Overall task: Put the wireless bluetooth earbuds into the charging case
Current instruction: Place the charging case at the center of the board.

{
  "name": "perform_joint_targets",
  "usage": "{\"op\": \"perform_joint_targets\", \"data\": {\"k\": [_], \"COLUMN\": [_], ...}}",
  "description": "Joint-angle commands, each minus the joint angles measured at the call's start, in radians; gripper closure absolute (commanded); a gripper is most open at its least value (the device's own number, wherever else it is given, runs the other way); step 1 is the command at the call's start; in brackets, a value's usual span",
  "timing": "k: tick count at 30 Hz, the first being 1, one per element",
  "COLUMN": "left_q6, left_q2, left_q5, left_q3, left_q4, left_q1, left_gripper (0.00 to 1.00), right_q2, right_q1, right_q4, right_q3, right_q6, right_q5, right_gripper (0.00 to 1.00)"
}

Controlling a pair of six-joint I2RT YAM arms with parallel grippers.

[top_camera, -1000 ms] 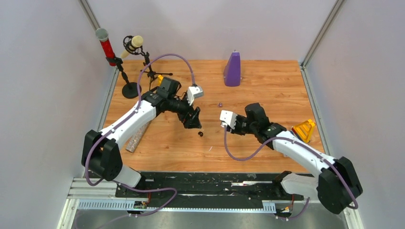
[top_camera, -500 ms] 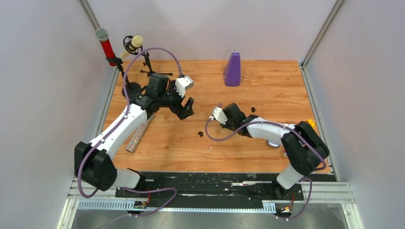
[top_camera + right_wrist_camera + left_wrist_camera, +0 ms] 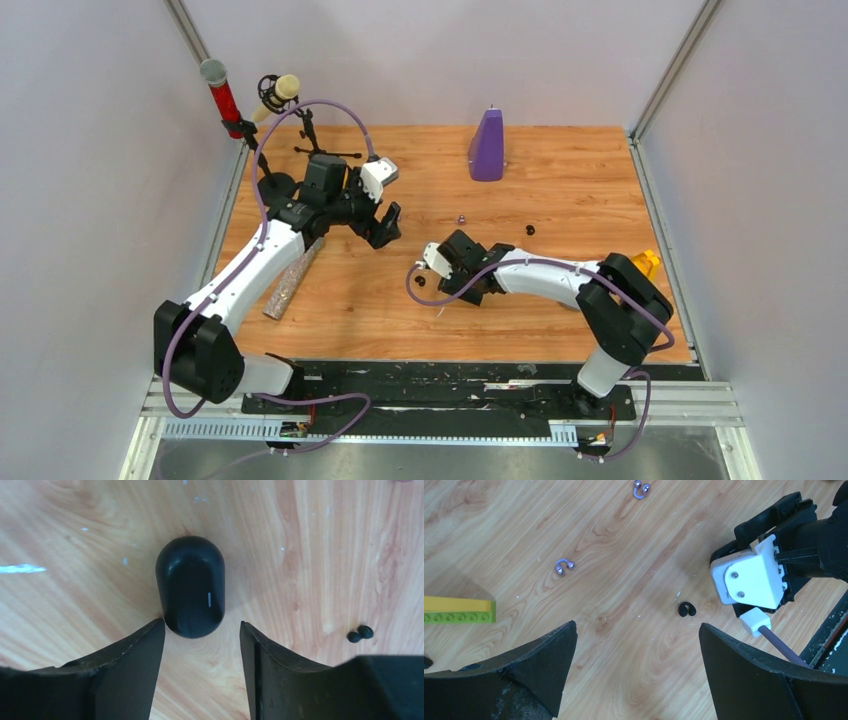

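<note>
Two arms [image 3: 250,270] reach inward; left end effector [image 3: 636,627] spread wide, right end effector [image 3: 201,624] parted at charging case [image 3: 190,580].

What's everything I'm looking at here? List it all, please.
red microphone: one, red, far left corner
beige microphone: one, beige, beside it
purple wedge: one, purple, table's far edge
glittery bar: one, silver, table's left side
toy brick: one, yellow and green, left wrist view
yellow-orange piece: one, right edge, partly hidden
charging case: one, black, oval, mid-table
black earbuds: two small clusters, black, mid-table
purple earbuds: two pieces, pale purple, mid-table
table: one, wood
left gripper: one, black, open above the table
right gripper: one, black, open, case at its fingertips
</note>
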Motion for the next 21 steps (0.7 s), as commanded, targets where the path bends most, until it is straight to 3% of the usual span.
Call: {"op": "perform_joint_targets", "data": {"k": [1,10,15,17,18,19,21], "left_q6": [-0.017,-0.009,0.004,0.008,0.010,0.011,0.010], "left_q2": [-0.033,-0.025,-0.031,-0.035,-0.037,-0.038,-0.040], "left_q5": [0.008,0.011,-0.005,-0.007,-0.009,-0.010,-0.011], "left_q3": [-0.004,-0.004,0.001,0.002,0.002,0.003,0.002], "left_q4": [0.037,0.033,0.025,0.021,0.021,0.020,0.020], "left_q1": [0.006,0.007,0.010,0.014,0.016,0.020,0.027], "left_gripper": [0.00,0.00,0.00,0.00,0.00,0.00,0.00], "right_q2": [-0.040,-0.210,-0.145,-0.102,-0.086,-0.071,-0.038], "right_q1": [0.007,-0.017,-0.089,-0.089,-0.161,-0.098,-0.090], "right_q4": [-0.105,-0.175,-0.171,-0.154,-0.137,-0.117,-0.068], "right_q3": [0.047,0.095,0.201,0.206,0.203,0.199,0.188], "right_q6": [0.059,-0.042,-0.034,-0.040,-0.038,-0.032,-0.024], "right_q5": [-0.134,-0.380,-0.438,-0.440,-0.442,-0.436,-0.401], "right_gripper": [0.40,0.27,0.23,0.07,0.01,0.00,0.00]}}
